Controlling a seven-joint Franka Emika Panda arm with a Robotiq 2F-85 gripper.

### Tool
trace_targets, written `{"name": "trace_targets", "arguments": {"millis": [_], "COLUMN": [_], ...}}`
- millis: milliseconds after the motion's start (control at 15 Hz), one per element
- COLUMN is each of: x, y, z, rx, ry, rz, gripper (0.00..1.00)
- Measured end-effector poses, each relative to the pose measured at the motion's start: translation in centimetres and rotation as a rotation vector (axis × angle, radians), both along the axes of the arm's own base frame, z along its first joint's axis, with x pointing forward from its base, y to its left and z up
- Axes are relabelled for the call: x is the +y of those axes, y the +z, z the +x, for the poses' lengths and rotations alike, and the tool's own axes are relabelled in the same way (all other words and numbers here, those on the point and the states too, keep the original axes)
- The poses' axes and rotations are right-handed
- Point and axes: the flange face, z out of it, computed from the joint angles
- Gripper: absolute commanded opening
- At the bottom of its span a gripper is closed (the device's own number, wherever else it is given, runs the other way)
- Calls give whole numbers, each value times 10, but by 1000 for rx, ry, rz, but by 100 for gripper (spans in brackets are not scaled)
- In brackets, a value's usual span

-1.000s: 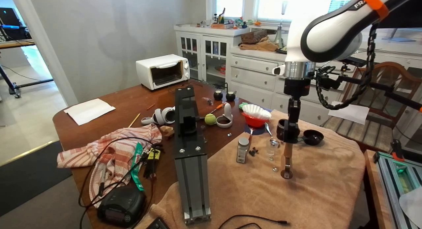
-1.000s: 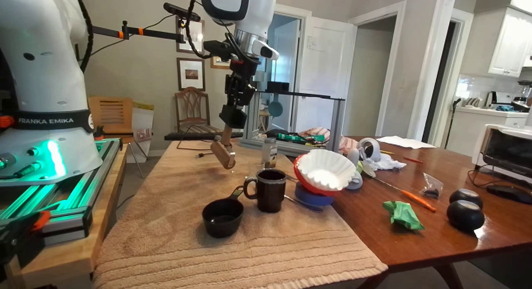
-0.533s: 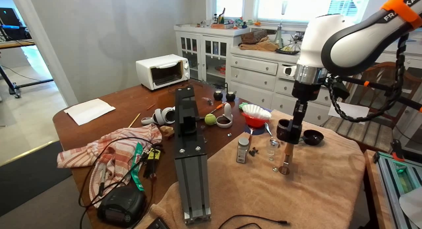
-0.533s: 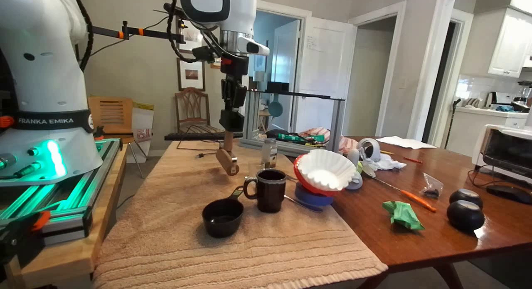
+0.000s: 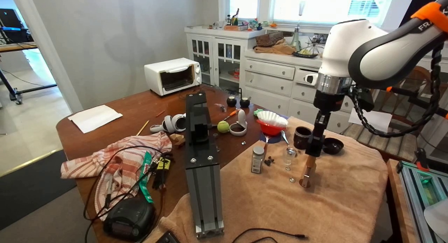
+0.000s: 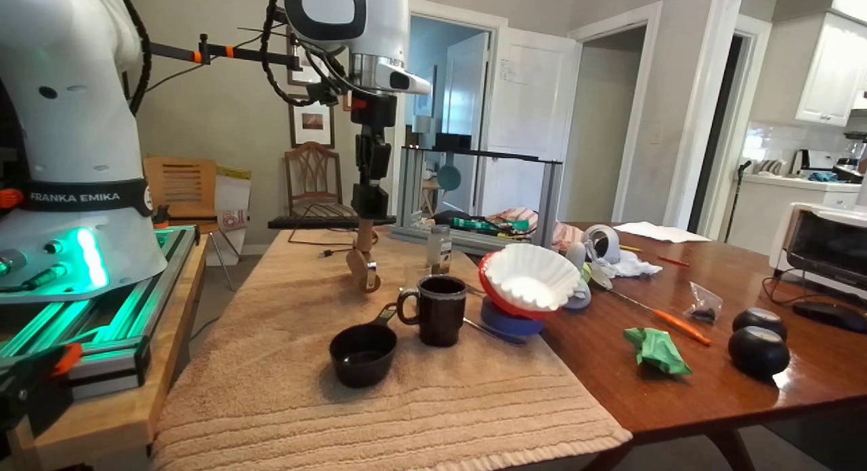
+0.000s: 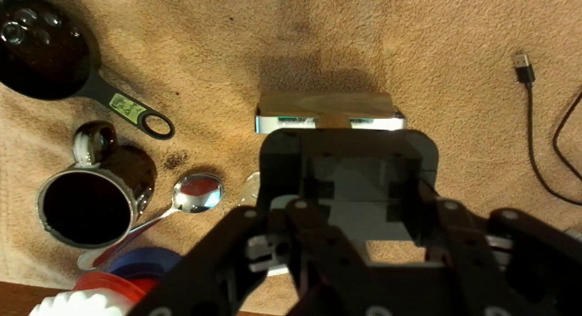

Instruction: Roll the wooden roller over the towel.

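Observation:
The wooden roller, a wooden head with a bright metal strip on a short wooden handle, hangs below my gripper over the tan towel. In the wrist view the wooden roller lies crosswise, its shadow close beside it. Whether its lower end touches the towel I cannot tell. A dark blocky holder at the handle's top sits between my fingers, which are shut on it. In an exterior view the gripper leans slightly, with the roller beneath.
Near the roller stand a dark mug, a black measuring cup and a glass jar. A small clear glass is close too. A spoon and a USB cable lie on the towel. A black-topped metal frame rises from the table.
The arm has shifted only a little, and the gripper has come more upright. The roller has turned and sits a little lower in an exterior view. The grip is unchanged.

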Motion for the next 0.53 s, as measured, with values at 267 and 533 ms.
{"name": "trace_targets", "arguments": {"millis": [267,533], "x": [-3,10], "y": [-2,-8], "z": [1,2], "rx": [8,28], "ry": [-10,-29], "rz": [-22,-79], "gripper": [22,22]}}
